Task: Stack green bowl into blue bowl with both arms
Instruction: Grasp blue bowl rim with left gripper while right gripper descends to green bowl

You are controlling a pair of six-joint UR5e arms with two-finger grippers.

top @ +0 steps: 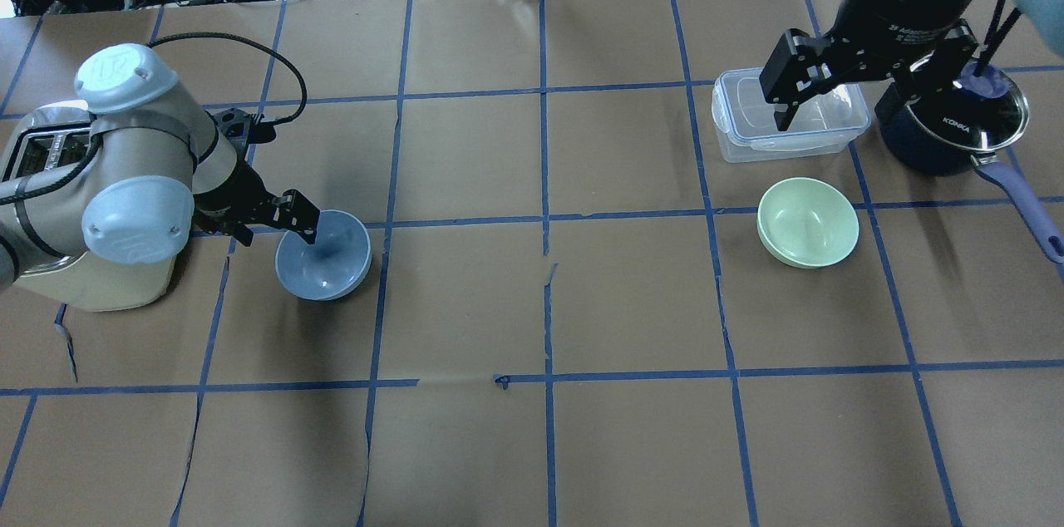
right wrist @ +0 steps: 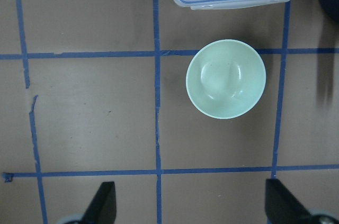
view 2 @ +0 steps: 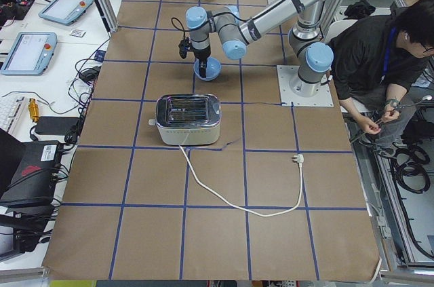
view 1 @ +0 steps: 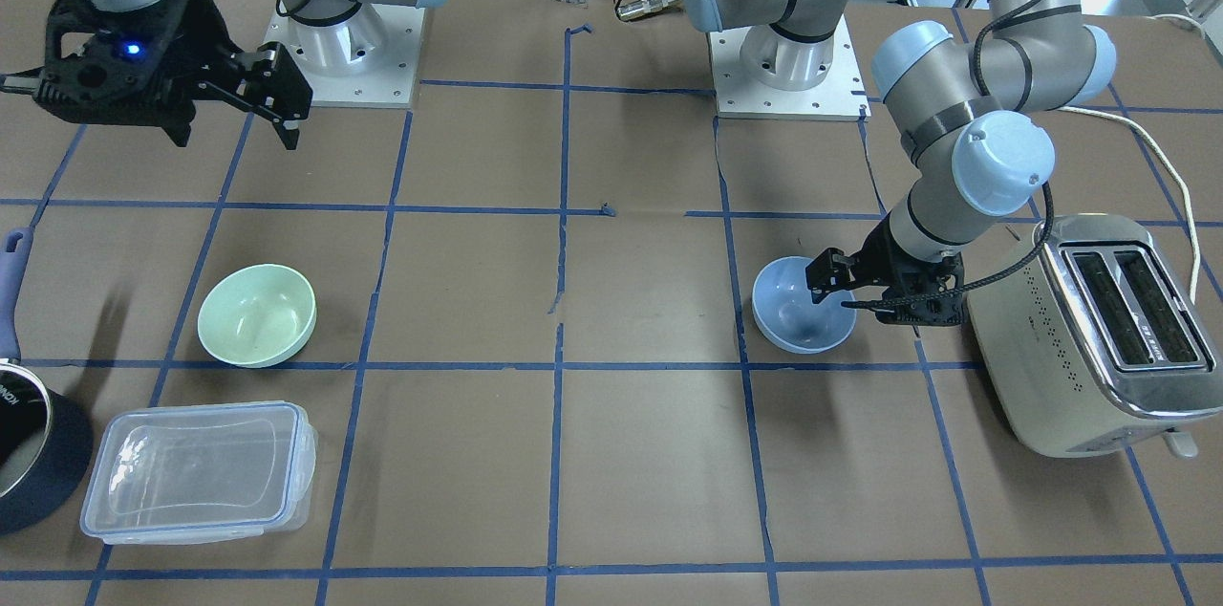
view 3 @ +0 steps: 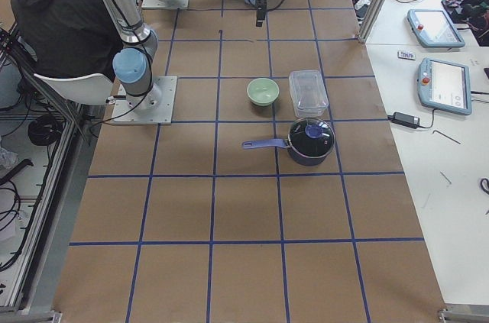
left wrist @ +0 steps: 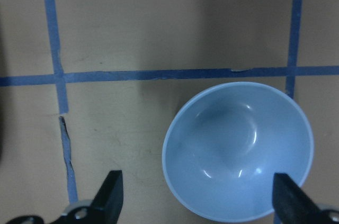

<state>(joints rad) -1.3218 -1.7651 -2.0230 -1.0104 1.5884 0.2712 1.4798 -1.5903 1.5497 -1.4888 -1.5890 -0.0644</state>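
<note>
The blue bowl (view 1: pixel 803 305) (top: pixel 324 254) sits upright on the table beside the toaster. My left gripper (view 1: pixel 865 295) (top: pixel 287 219) is open and a little above the bowl's toaster-side rim. In the left wrist view the fingers (left wrist: pixel 114 192) stand wide apart with part of the blue bowl (left wrist: pixel 238 150) between them, gripping nothing. The green bowl (view 1: pixel 256 314) (top: pixel 808 222) (right wrist: pixel 226 78) sits upright on the other side. My right gripper (view 1: pixel 234 119) (top: pixel 835 99) is open and empty, high above the table and apart from the green bowl.
A toaster (view 1: pixel 1089 334) stands close behind my left wrist. A clear lidded container (view 1: pixel 196 467) (top: pixel 790 115) and a dark pot with a long handle (view 1: pixel 29 463) (top: pixel 956 120) stand near the green bowl. A person (view 2: pixel 380 49) sits beside the table.
</note>
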